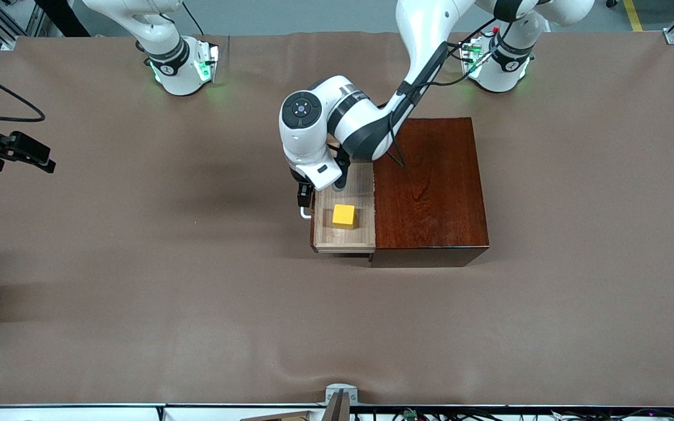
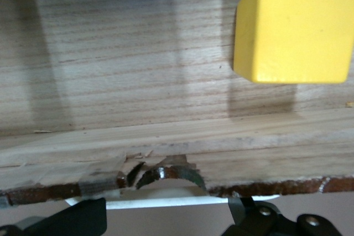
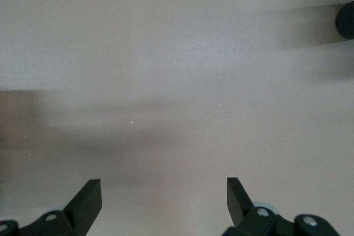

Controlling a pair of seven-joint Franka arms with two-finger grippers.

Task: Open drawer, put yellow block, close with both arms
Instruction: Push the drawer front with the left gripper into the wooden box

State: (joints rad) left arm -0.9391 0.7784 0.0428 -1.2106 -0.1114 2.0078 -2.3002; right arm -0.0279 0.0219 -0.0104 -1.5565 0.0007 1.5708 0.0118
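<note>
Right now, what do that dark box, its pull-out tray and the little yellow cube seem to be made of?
The box looks like varnished red-brown wood: glossy, grain showing. The drawer seems bare pale wood, matte with streaky grain. The yellow block is smooth and evenly coloured, maybe painted wood or plastic.

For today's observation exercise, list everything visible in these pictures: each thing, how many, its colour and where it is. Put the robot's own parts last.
Table: one, brown cover, under everything.
Box: one, dark red-brown, toward the left arm's end of the table.
Drawer: one, pale wood, pulled out of the box toward the right arm's end.
Handle: one, white, on the drawer's front.
Block: one, yellow, in the drawer.
Left gripper: one, black, at the handle, fingers spaced along it.
Right gripper: one, black, open over bare table; that arm waits at its end.
Bases: two, white, lit green.
</note>
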